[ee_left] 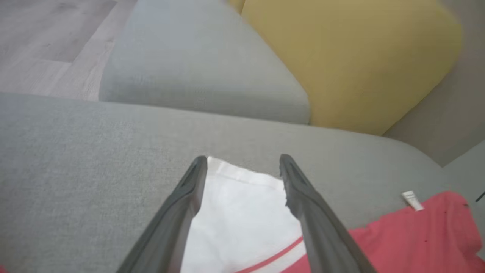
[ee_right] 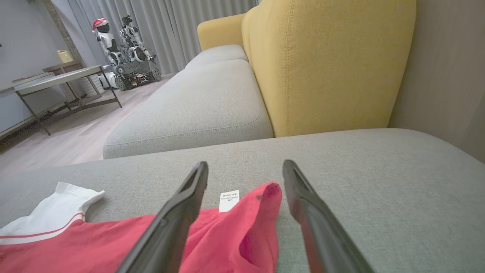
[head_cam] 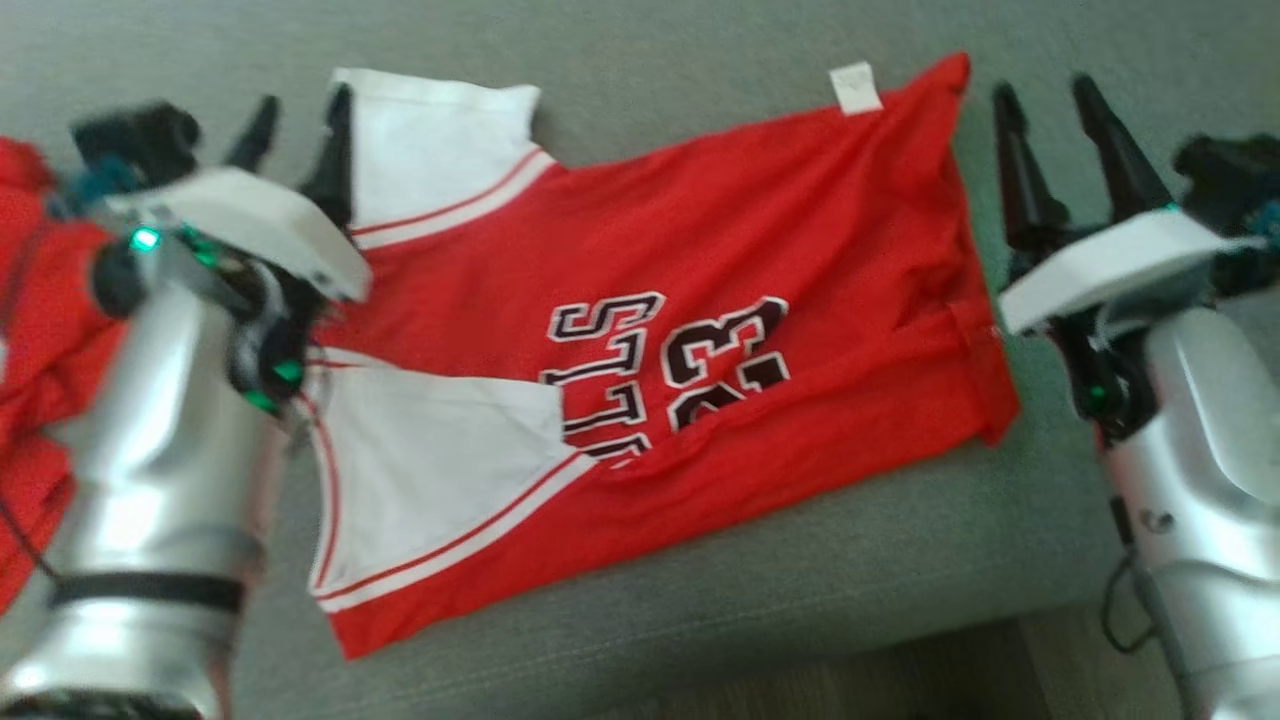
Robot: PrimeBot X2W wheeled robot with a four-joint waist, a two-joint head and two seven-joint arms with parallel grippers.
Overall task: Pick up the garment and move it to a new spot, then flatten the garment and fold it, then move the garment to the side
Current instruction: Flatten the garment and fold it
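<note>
Red jersey (head_cam: 760, 220) laid out on the grey sofa seat (head_cam: 800, 560); both grippers spread wide, nothing held.

Print reads "23" beside letters ending "LLS", partly tucked under a fold. One white label (head_cam: 856, 87) at the hem corner has print too small to read. The left gripper (head_cam: 305, 98) straddles the corner of one of two white sleeves (head_cam: 430, 150); contact cannot be told. The right gripper (head_cam: 1044, 88) stands just beside the hem corner. A second red cloth (head_cam: 40, 300) lies at the robot's left.

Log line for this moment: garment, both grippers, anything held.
garment: red jersey spread on grey cushion | left gripper: open, at white shoulder end | right gripper: open, at hem corner | held: nothing
</note>
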